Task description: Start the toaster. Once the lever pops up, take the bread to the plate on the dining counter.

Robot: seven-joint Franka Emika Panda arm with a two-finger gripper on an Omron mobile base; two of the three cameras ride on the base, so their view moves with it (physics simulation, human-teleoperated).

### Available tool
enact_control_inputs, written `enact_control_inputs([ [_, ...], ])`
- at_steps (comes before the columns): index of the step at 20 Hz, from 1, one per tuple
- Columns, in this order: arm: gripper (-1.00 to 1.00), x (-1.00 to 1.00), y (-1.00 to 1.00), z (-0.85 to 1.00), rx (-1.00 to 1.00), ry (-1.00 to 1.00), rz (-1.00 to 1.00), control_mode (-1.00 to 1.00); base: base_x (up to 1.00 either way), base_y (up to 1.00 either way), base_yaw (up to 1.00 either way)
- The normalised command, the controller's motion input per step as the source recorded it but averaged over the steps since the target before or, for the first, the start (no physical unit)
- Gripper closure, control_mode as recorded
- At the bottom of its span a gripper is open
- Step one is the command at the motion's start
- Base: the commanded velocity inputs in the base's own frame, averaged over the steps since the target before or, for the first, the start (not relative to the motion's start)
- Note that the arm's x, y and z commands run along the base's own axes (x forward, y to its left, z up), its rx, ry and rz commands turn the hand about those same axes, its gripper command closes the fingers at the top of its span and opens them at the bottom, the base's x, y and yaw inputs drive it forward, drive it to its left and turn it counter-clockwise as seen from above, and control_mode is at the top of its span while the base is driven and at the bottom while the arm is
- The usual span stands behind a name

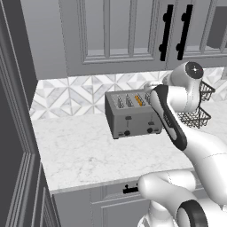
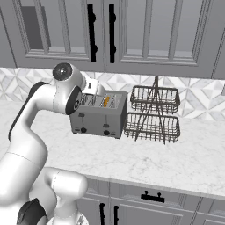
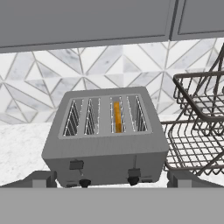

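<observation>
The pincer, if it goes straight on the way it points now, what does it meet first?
Probably the toaster, on its front or top edge, judging from the hand view; depth is unclear.

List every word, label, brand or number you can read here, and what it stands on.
None can be read. The toaster shows bare grey metal around its levers and knobs, and the wire rack, cabinet doors and tiled backsplash carry no lettering.

- A two-tier dark wire basket rack (image 2: 153, 115) is seen standing on the white marble table (image 2: 176, 160), to the right of the hand.
- A tiled backsplash (image 3: 87, 70) with a diamond pattern is set ahead of the hand.
- Grey upper cabinets (image 2: 145, 35) with black handles (image 2: 91, 30) are mounted above.
</observation>
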Motion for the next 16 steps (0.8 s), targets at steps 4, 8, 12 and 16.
enact_control_inputs([
  [4,-1.00,0.00,0.00,0.00,0.00,0.00,0.00,-1.00,0.00,0.00,0.00],
  [8,-1.00,0.00,0.00,0.00,0.00,0.00,0.00,-1.00,0.00,0.00,0.00],
  [12,-1.00,0.00,0.00,0.00,0.00,0.00,0.00,-1.00,0.00,0.00,0.00],
  [16,-1.00,0.00,0.00,0.00,0.00,0.00,0.00,-1.00,0.00,0.00,0.00],
])
